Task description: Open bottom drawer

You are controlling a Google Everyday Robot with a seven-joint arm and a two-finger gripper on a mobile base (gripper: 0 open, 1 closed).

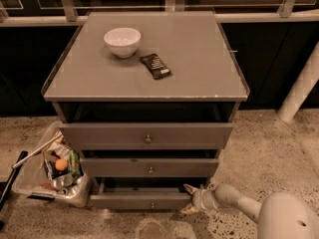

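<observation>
The bottom drawer [134, 201] is the lowest of three grey fronts, with a tiny round knob [152, 204] at its centre. It stands pulled out a little, with a dark gap above its front. My gripper [187, 199] is at the right end of this drawer front, reaching in from the lower right. One fingertip [188, 187] sits above the front's top edge and the other fingertip shows below it, spread apart. The middle drawer [149, 167] and top drawer [147, 135] sit above.
A white bowl [122, 41] and a dark snack packet [155, 65] lie on the cabinet top [199, 63]. A clear bin of rubbish [52, 171] stands on the floor against the cabinet's left side. A white pole [299, 91] leans at the right.
</observation>
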